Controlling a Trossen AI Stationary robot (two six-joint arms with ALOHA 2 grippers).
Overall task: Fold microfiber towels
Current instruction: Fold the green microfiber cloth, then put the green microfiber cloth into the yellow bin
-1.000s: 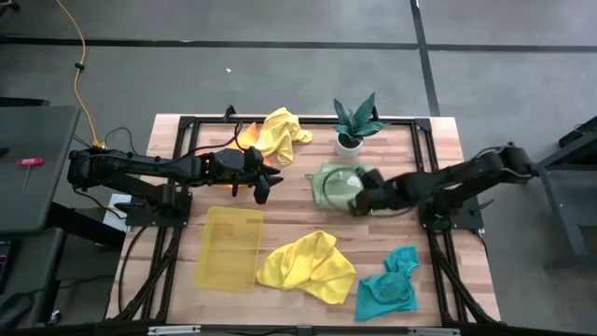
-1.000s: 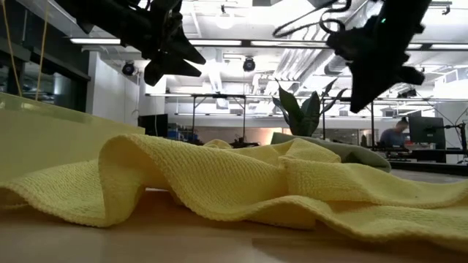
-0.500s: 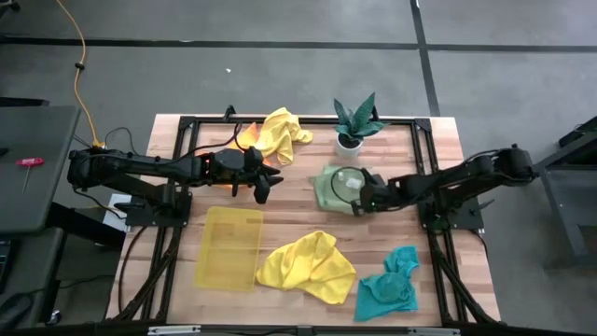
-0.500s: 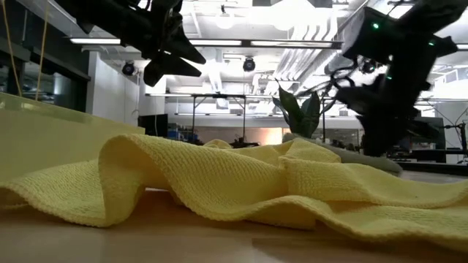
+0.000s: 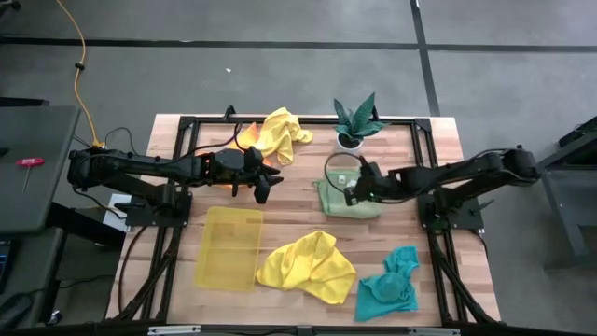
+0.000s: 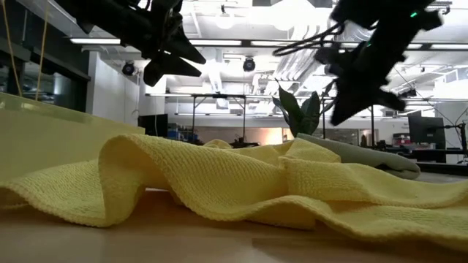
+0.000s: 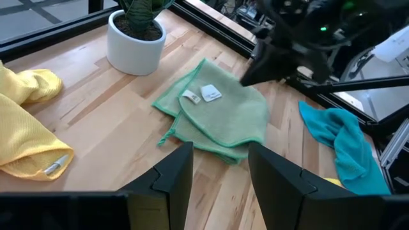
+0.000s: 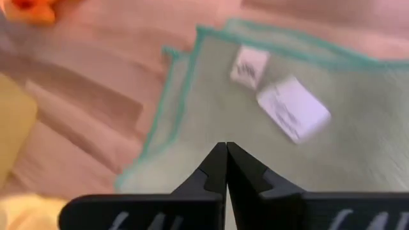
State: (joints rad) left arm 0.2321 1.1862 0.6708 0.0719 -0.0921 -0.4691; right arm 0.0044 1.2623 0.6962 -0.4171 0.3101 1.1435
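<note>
- The olive-green towel [image 5: 349, 198] is laid folded on the worktop [image 5: 298, 201] just below the potted plant [image 5: 355, 121], its tags turned up.
- The left gripper [image 5: 262, 185] is held idle above the worktop, well apart from that towel, its fingers [image 7: 167, 180] parted and empty.
- The right gripper [image 5: 351, 191] is held over the folded towel with fingers [image 8: 216, 171] clenched on nothing, probably to press the fold flat.

High view: straight down over the whole desk [image 5: 298, 201]. Low view: level at desk height, very close behind a yellow towel [image 6: 219, 183], facing the room. Left wrist view: angled down, nearer in, onto the green towel [image 7: 223, 118] and potted plant [image 7: 135, 38]. Right wrist view: pressed close over that same green towel [image 8: 287, 140].
</note>
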